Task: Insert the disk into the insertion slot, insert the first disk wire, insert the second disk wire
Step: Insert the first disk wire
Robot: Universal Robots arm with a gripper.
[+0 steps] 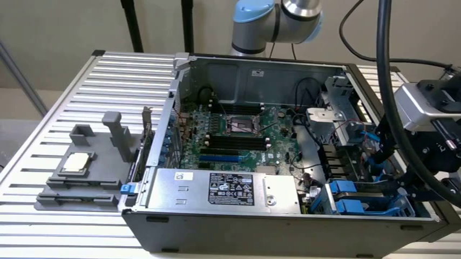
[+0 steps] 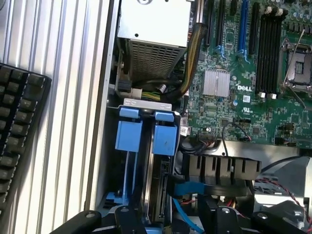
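We see the gripper (image 2: pixel 170 220) hanging over one corner of the open computer case (image 1: pixel 273 233). Its jaws are wide apart and hold nothing. Just under it, the disk (image 2: pixel 158 187) stands on its edge inside the insertion slot (image 2: pixel 127 134), beside a blue cable (image 2: pixel 187 190).

The arm (image 1: pixel 277 21) is showing its grey and blue joints at the top of the exterior view. The wrist (image 1: pixel 426 108) is sitting at the exterior view's right, carrying a silver block above a black body, and is pointing downward. The gripper (image 2: pixel 170 220) is hanging with its jaws spread wide. In the wrist view the two black fingers (image 2: pixel 127 218) are standing well apart and are clasping nothing between them.
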